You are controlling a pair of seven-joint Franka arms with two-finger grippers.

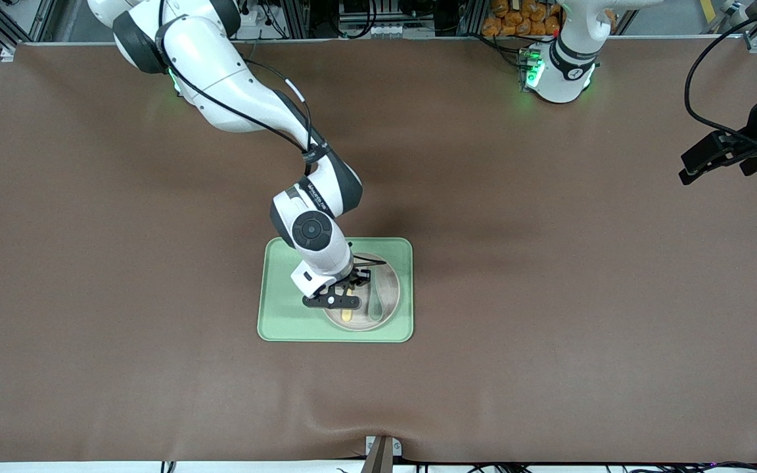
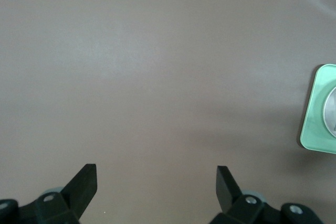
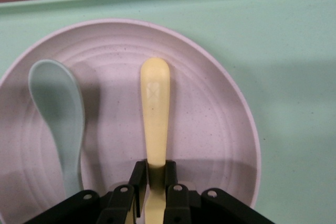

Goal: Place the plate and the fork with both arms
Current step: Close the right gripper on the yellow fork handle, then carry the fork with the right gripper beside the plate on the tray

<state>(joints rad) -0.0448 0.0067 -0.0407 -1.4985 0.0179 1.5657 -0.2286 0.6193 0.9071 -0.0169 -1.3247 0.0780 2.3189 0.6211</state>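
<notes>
Both arms are glossy white shells with rounded, bulging segments and dark grey to black bands at the joints. The right arm (image 1: 234, 79) carries a round black cap with a small centre dot on its wrist housing and small white lettering on the segment above it; a thin black cable runs along it, strapped at the wrist. Its base glows green. The left arm (image 1: 572, 59) has a green-lit base at the top of the front view, right of centre. Black fingers (image 2: 84, 184) show silver screws.

Matt speckled plate (image 3: 210, 129) — smooth plastic-looking fork (image 3: 155, 108), spoon (image 3: 58, 114); matt brown table (image 1: 549, 328).
</notes>
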